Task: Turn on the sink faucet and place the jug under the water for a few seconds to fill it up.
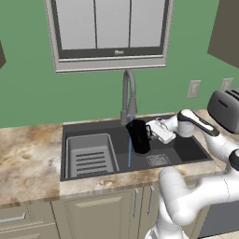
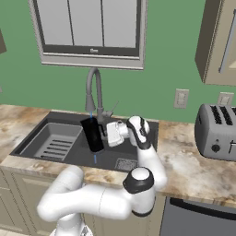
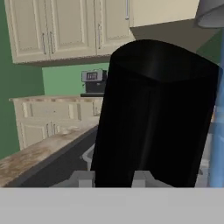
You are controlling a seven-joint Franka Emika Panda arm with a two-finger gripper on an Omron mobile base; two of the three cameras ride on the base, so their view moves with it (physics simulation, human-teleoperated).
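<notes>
The arm (image 1: 196,196) is built of fat, rounded white links with a smooth, glossy plastic-looking shell. Between the links sit dark bands at the joints, and one joint in the right base view ends in a round white cap ringed in black. A dark strip runs along the top of the link nearest the wrist. The tool (image 1: 150,132) has a blocky white body. Its two small fingers (image 3: 139,178) look grey at their tips. I can make out no cables, screws or lettering.
</notes>
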